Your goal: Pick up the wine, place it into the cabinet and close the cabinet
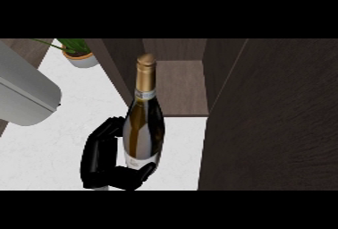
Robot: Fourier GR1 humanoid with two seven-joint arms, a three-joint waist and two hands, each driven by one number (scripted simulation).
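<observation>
A black robot hand (105, 156) shows low in the head view, its fingers curled round the lower body of the wine (144, 120), thumb wrapped across the white label near the base. Which arm it belongs to cannot be told from this view, since no forearm shows behind it. The wine stands upright in that grip, its gold-capped neck reaching up and away from the robot hand toward the cabinet (178, 85) (a dark wooden box with its front open). The cabinet's brown shelf lies beyond the robot hand, just behind the bottle's neck. The open door (271, 120) stands to the right of the robot hand, close beside the bottle. The white worktop (46, 152) spreads under and to the left. Further up and left sit a grey rounded appliance (26, 96) and a potted plant (79, 53).
</observation>
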